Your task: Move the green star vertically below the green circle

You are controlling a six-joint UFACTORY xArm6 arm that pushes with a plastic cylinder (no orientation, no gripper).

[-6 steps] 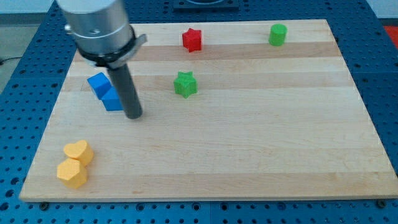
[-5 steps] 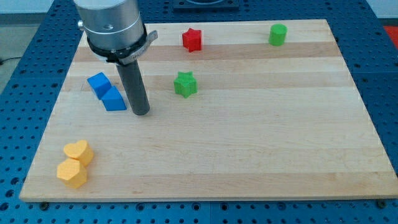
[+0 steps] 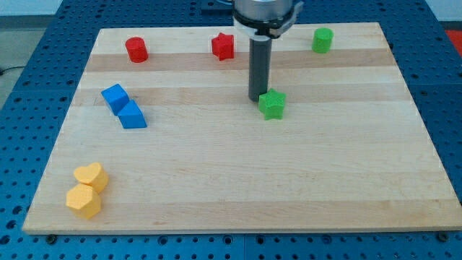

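The green star (image 3: 273, 105) lies near the middle of the wooden board, right of centre. The green circle (image 3: 322, 40) stands near the board's top right, up and to the right of the star. My tip (image 3: 258, 98) touches the star's upper left side. The rod rises straight up from there to the arm at the view's top.
A red star (image 3: 224, 46) and a red cylinder (image 3: 136, 50) sit along the top. Two blue blocks (image 3: 123, 106) lie together at the left. Two yellow blocks (image 3: 87, 190) lie at the bottom left. The board's edge (image 3: 238, 231) runs along the bottom.
My tip has swept from beside the blue blocks to the right. The green star has moved right and slightly down with it. The red cylinder is now uncovered.
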